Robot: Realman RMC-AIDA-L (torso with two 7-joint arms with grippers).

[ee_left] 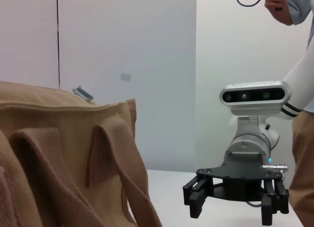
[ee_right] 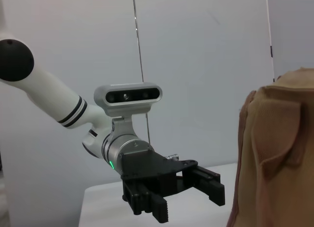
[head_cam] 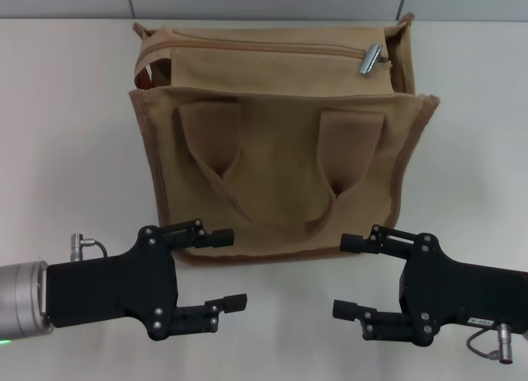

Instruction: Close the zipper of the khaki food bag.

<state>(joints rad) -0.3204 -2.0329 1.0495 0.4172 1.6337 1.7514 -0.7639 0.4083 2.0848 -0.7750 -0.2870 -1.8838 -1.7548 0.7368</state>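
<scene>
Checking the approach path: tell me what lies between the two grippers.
In the head view, the bag's bottom edge and bare white table lie between the left gripper and right gripper. The bag sits mostly beyond that gap, its bottom edge near both sets of open fingers.

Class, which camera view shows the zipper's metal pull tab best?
The head view: the pull tab lies in plain sight at the right end of the zipper, atop the bag. The left wrist view shows only a small sliver of it on the bag's top edge. The right wrist view hides it.
</scene>
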